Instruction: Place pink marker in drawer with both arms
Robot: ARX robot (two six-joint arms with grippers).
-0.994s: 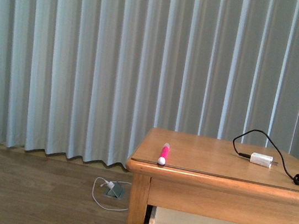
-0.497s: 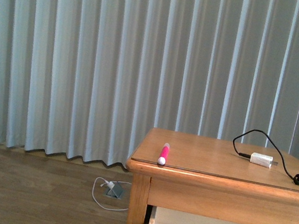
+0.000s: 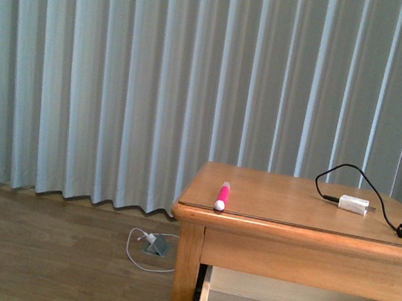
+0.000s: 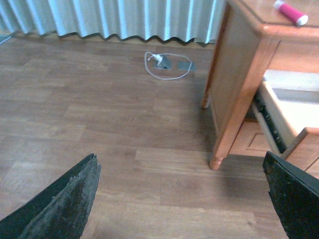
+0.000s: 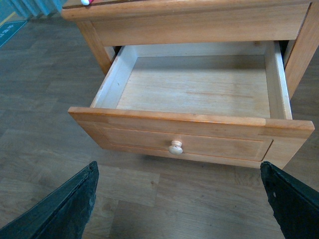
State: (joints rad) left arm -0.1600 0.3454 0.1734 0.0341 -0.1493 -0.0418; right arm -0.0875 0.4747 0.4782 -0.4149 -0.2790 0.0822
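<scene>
Pink marker (image 3: 221, 196) lies flat on the tabletop (image 3: 291, 202) at its near left corner, white cap end toward the near edge, touching nothing else. White charger (image 3: 353, 205) with a black cable (image 3: 344, 171) sits far right on the same tabletop, well apart from the marker. The drawer (image 5: 189, 120) under the tabletop is pulled open toward the robot, pale wood inside showing, round knob (image 5: 175, 147) on its front panel.

Left tool (image 4: 179, 157) has its fingers (image 4: 67, 199) spread wide, gripping nothing, over the wooden floor (image 4: 99, 124) left of the table leg. Right tool (image 5: 179, 167) is spread wide too, gripping nothing, on the near side of the drawer front. Grey curtain (image 3: 122, 72) hangs behind. A white cord (image 3: 143, 251) lies on the floor by the curtain.
</scene>
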